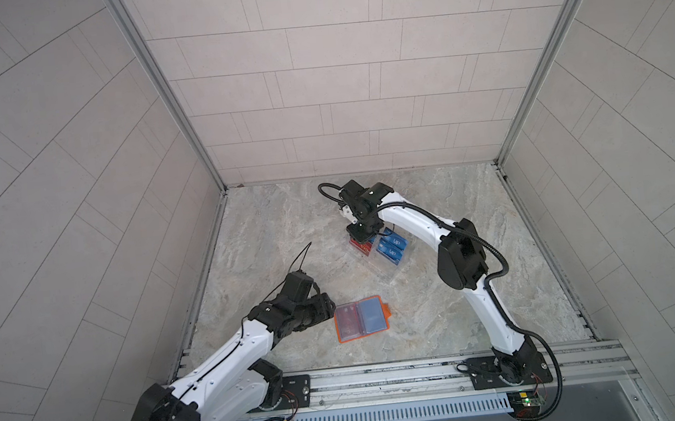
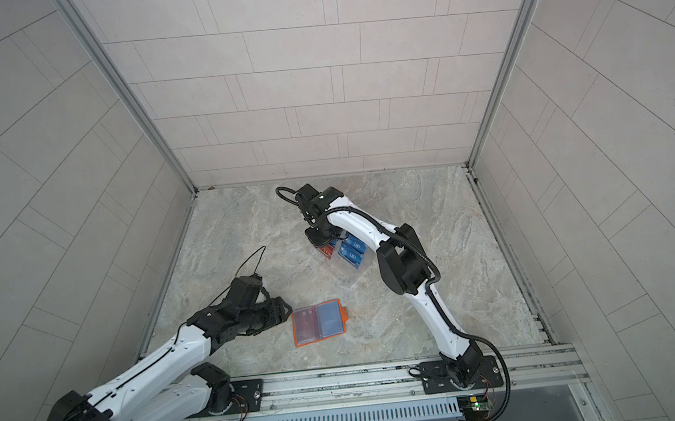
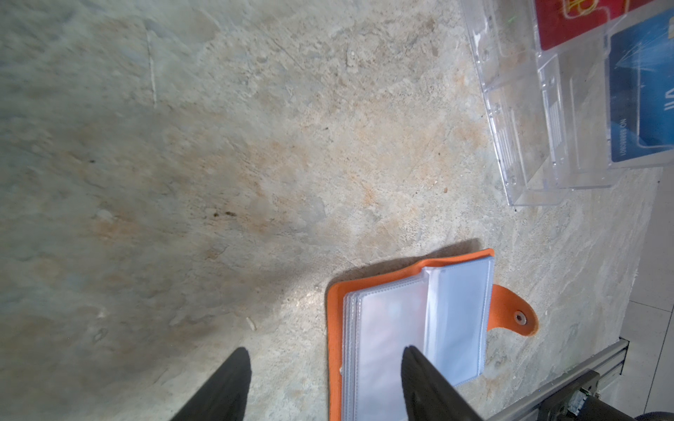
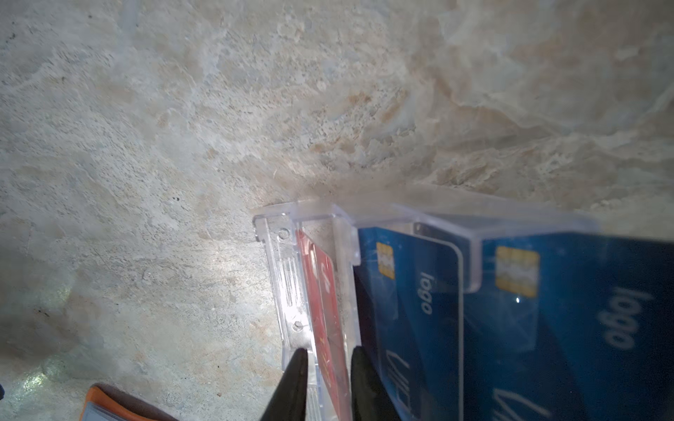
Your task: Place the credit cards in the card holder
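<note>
Credit cards (image 1: 391, 248) were stood in a clear rack (image 4: 288, 277); thin, stiff and slick, they were judged best pinched by an exposed edge. A red card (image 4: 322, 310) was straddled by the right pincer (image 4: 328, 351), though a firm grip could not be told. The left pincer (image 3: 325, 349) was held open at the opened card holder (image 3: 459, 310).

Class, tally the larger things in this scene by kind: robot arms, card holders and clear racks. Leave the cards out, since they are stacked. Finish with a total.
Arms: 2 (left, right)
Card holder: 1
Rack: 1
Total: 4
</note>
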